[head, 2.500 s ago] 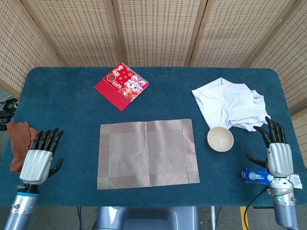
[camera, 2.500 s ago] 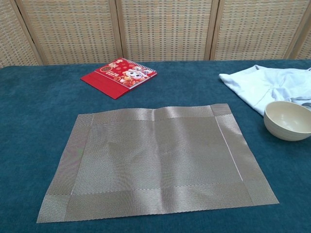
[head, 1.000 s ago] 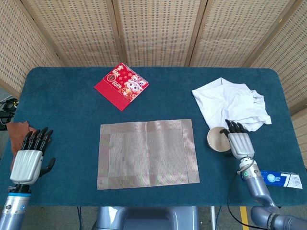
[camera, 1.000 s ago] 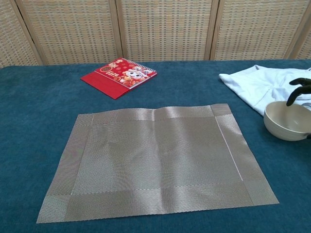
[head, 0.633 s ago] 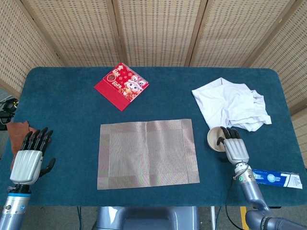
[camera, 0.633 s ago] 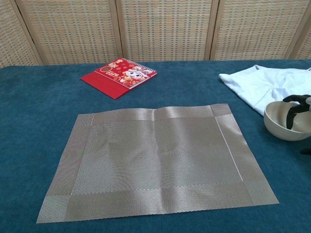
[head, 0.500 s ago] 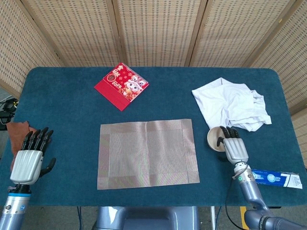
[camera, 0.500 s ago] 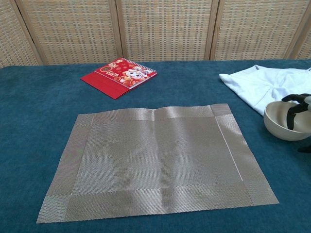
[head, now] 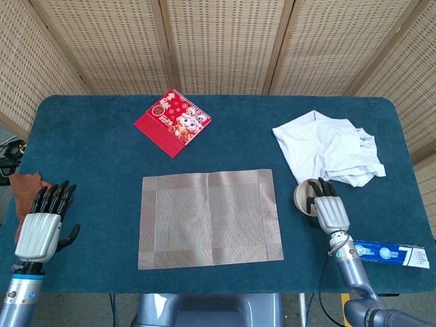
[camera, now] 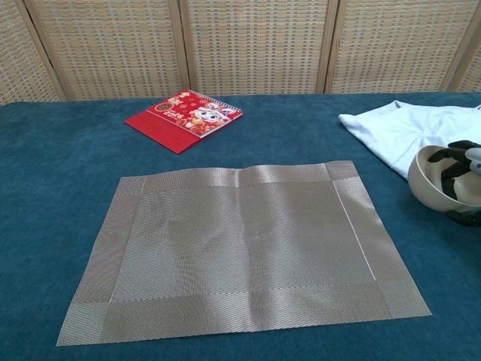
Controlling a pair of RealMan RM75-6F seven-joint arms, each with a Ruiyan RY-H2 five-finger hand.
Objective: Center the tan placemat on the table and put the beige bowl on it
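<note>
The right hand (head: 332,210) is gripping the bowl (camera: 442,183), fingers (camera: 455,165) hooked over its rim and into the hollow, and the bowl is tilting away from the mat (head: 210,219). It is sitting just off the mat's 3 o'clock edge (not on it), close under the white cloth (head: 330,148). The mat is lying flat mid-table (head: 88,143). The left hand (head: 42,228) is hovering at 8 o'clock, fingers straight and slightly spread, holding nothing, beside a brown rag (head: 22,187). A red booklet (head: 172,122) is lying at 11 o'clock, and a blue tube (head: 387,252) at 4.
</note>
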